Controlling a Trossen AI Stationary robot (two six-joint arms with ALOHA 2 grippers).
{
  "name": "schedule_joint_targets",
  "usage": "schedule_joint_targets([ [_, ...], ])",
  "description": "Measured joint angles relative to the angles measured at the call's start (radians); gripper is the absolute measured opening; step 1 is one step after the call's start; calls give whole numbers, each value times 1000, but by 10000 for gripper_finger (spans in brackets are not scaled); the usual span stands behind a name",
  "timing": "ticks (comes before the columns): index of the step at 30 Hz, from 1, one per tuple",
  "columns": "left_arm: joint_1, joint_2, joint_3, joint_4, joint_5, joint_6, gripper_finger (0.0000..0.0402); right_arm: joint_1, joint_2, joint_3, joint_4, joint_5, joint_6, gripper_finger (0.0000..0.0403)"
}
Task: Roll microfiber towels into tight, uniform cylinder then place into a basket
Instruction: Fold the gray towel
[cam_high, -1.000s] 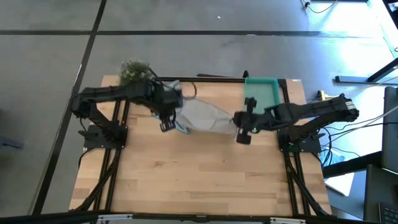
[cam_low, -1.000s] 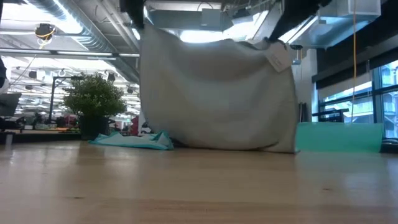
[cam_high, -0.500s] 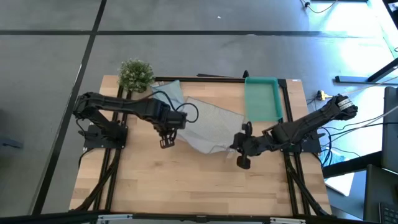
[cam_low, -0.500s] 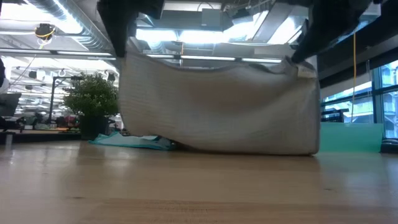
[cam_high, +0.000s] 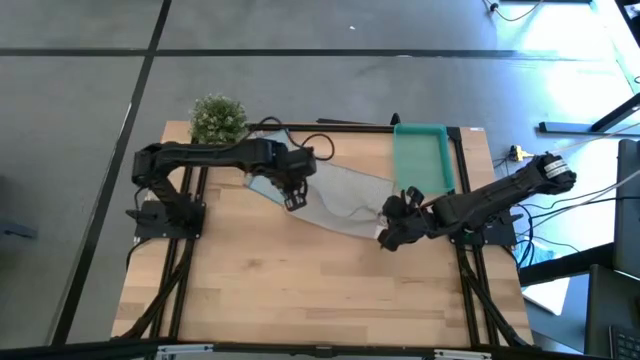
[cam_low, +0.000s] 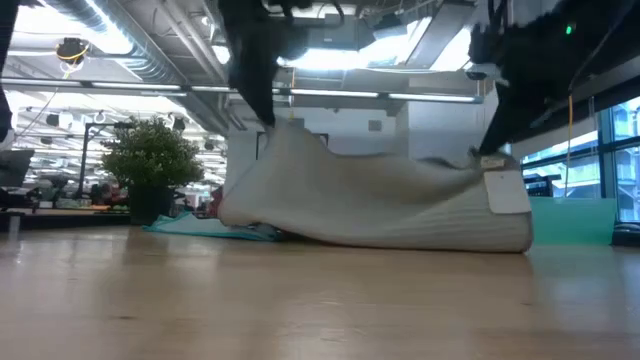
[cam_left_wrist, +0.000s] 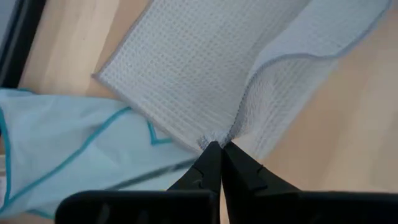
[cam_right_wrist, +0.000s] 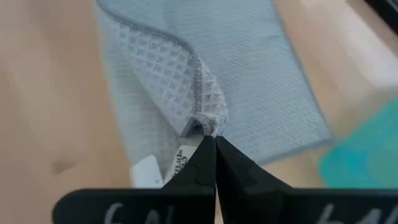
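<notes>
The pale grey towel (cam_high: 338, 200) is stretched between my two grippers and sags onto the table (cam_high: 300, 300). In the low view the grey towel (cam_low: 380, 205) droops in the middle, and a white tag (cam_low: 505, 190) hangs at its right end. My left gripper (cam_high: 293, 200) is shut on the towel's left end. My right gripper (cam_high: 390, 236) is shut on its right end. The light blue towel (cam_left_wrist: 62, 162) lies crumpled flat on the table behind the left gripper. The teal basket (cam_high: 420, 158) stands at the far right. My left gripper pinches a bunched corner of the grey towel (cam_left_wrist: 219, 132) between its two shut fingers, slanting down from above. That corner is lifted (cam_low: 285, 130); the cloth falls away from it slack onto the table. My right gripper pinches the grey towel's hemmed corner (cam_right_wrist: 208, 121) between its shut fingers, slanting down from above, right beside the white tag (cam_right_wrist: 146, 171). This corner is held a little above the table (cam_low: 490, 165), and the cloth below it lies on the wood.
A small bushy plant (cam_high: 218, 118) stands at the far left corner. A black frame rail (cam_high: 330, 125) runs along the far edge. Bare wood lies across the near half of the table.
Both grippers have come down with the grey towel, and the right one has also rolled and moved nearer. The towel hung upright like a curtain; now it sags between them with more of its lower part on the table. The left gripper has ended farther toward the table's right.
</notes>
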Motion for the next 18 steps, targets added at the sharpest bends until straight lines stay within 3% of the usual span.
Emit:
schedule_joint_targets([
  [8,100,103,-1,63,-78,21,0,-51,0,-57,10,128,10,0],
  [18,178,211,0,166,-79,54,0,-132,0,-57,-20,137,4,0],
])
